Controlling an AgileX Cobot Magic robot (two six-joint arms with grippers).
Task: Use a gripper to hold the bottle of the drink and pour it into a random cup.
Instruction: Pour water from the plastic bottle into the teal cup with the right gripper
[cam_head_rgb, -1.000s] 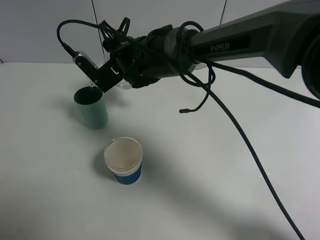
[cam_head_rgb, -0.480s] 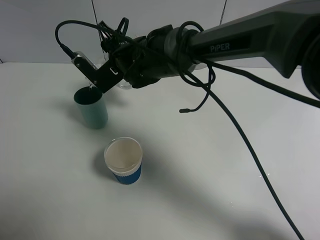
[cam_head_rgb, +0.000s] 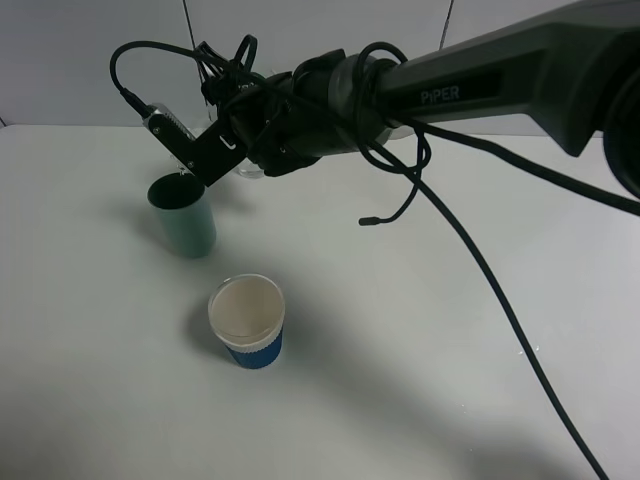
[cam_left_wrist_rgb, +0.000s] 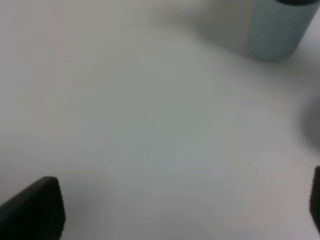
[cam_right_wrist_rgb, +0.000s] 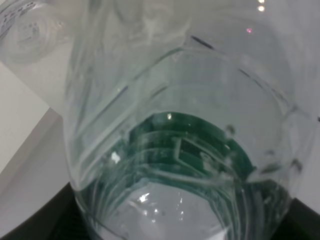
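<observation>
While the right pincer (cam_head_rgb: 239, 63) stays clamped on the small clear plastic green-labelled bottle (cam_right_wrist_rgb: 180, 150), tilted above the teal cylindrical cup (cam_head_rgb: 182, 215) at the white desk's (cam_head_rgb: 450, 350) ten o'clock, hardly anything has shifted.

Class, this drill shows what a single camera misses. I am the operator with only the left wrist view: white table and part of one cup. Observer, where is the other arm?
Observer: The right gripper is across on the left side of the high view, just above the rim of the green cup.
Operator: Is it holding anything?
Observer: Yes, it is shut on the bottle of the drink, which fills the right wrist view.
Operator: Any other cup out there?
Observer: A blue-banded white cup stands in front of the green one, not touching it.
</observation>
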